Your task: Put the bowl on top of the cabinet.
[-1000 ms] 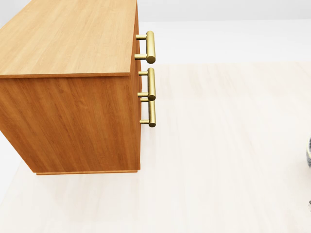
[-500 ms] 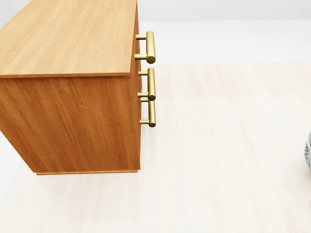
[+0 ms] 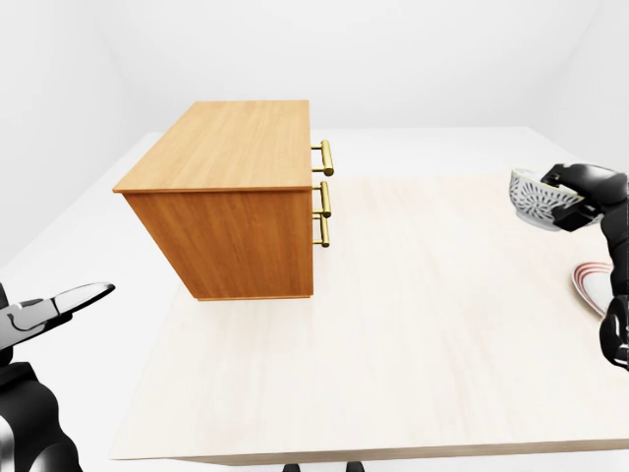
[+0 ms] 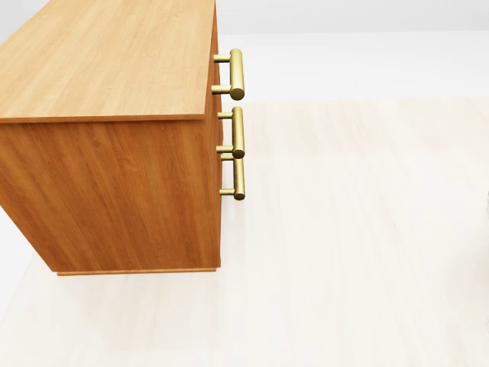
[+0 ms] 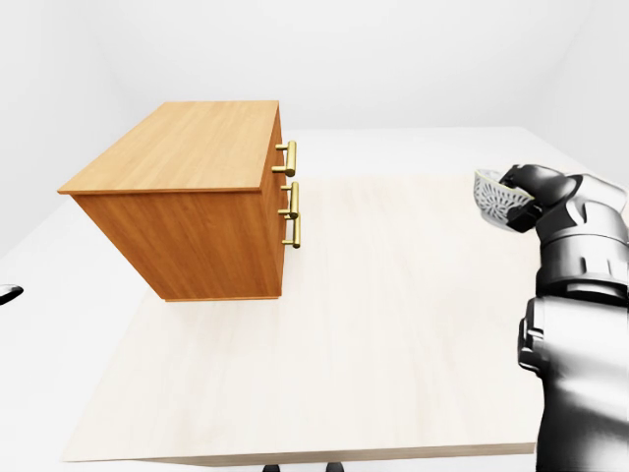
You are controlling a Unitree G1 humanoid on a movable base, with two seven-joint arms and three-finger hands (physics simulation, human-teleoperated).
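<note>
The patterned bowl [image 3: 536,198] hangs above the table's [image 3: 413,324] right side, clamped in the right hand [image 3: 580,192], well apart from the wooden cabinet [image 3: 231,197] with brass handles [image 3: 323,187]. A striped plate [image 3: 588,285] lies below. The left hand [image 3: 49,305] hovers low with fingers apart.

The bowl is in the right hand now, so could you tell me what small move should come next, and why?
Probably carry the bowl leftward toward the cabinet. The right hand holds it raised at the view's right, well apart from the cabinet, whose top is bare.
</note>
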